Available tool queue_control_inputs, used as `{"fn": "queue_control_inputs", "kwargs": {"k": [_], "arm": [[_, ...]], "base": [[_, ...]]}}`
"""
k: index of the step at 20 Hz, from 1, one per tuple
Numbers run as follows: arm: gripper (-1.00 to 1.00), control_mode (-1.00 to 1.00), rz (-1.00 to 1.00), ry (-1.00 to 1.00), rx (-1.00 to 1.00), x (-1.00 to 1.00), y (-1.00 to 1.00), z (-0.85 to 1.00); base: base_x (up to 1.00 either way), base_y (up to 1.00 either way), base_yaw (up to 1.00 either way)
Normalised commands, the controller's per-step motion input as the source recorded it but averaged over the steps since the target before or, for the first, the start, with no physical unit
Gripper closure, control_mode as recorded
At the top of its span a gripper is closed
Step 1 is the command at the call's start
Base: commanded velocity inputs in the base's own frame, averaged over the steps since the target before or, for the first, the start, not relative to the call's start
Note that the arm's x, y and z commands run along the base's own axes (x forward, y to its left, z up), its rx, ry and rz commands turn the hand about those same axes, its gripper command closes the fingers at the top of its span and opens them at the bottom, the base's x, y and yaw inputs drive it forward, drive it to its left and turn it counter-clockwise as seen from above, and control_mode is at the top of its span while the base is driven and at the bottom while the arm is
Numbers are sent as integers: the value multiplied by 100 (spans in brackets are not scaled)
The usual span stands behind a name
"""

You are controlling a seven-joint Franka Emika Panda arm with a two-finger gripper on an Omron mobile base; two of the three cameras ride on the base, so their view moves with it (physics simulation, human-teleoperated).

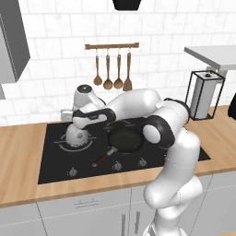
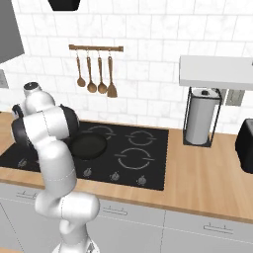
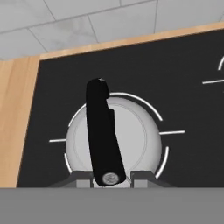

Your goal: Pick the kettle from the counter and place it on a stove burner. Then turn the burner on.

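The gripper (image 3: 112,176) clamps its fingers (image 3: 83,177) narrowly on the black handle of the kettle (image 3: 131,131). The kettle sits inside a white ring on the stove (image 3: 183,78).

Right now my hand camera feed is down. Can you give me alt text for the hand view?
The gripper is shut on the black arched handle of the pale silvery-white dome-shaped kettle, seen from straight above. The kettle sits inside a white broken-arc burner ring on the flat black glass stove. Light brown wooden counter borders the stove, with white wall tiles beyond.
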Motion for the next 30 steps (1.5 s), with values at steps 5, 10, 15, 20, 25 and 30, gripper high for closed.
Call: {"fn": "queue_control_inputs", "kwargs": {"k": [5,10,15,20,25,30], "arm": [[100,-100,0,0,0,26,5,-21],[100,-100,0,0,0,15,4,-31],[100,-100,0,0,0,0,0,-11],[-100,-100,0,0,0,0,0,0],[-100,-100,0,0,0,0,0,0],[-100,-100,-1,0,-2,-2,0,5]], "base": [[0,0,0],[0,0,0],[0,0,0],[0,0,0],[0,0,0],[0,0,0]]}}
